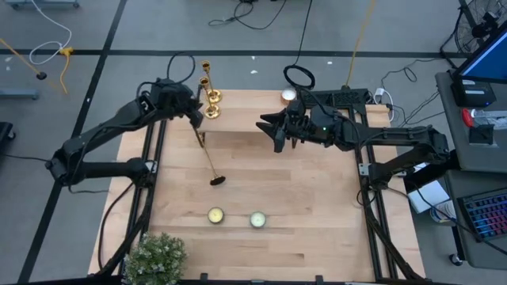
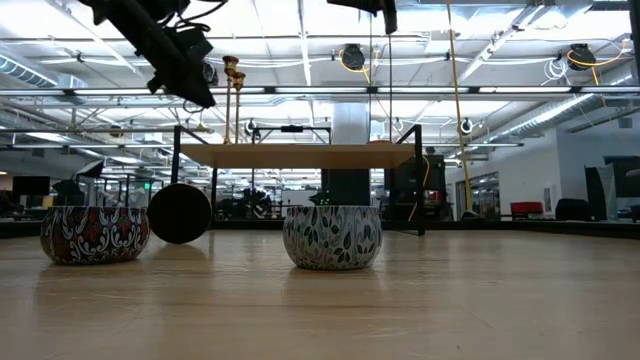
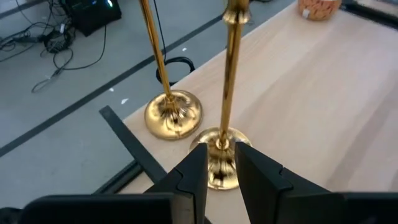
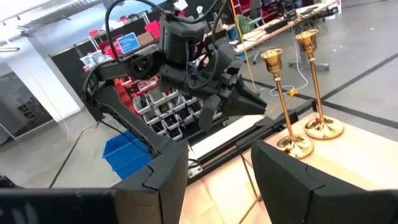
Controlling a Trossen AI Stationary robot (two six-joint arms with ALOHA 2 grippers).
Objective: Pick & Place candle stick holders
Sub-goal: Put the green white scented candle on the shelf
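Two gold candle stick holders (image 1: 206, 73) (image 1: 212, 101) stand upright on their round bases at the far left corner of a raised wooden shelf (image 2: 300, 155). A third one (image 1: 207, 158) lies on the table in front of the shelf, its round base (image 2: 180, 212) toward the near edge. My left gripper (image 3: 221, 180) is slightly open just in front of the nearer standing holder (image 3: 225, 93). Its fingertips are still short of that holder's base (image 3: 217, 146), and I see no touch. My right gripper (image 1: 264, 127) hovers open and empty over the shelf's middle.
Two candle tins (image 1: 215, 215) (image 1: 257, 219) sit near the table's front, and a third tin (image 1: 288, 96) sits on the shelf's far side. A potted plant (image 1: 154, 257) stands at the near left corner. The bare table lies between the shelf and the tins.
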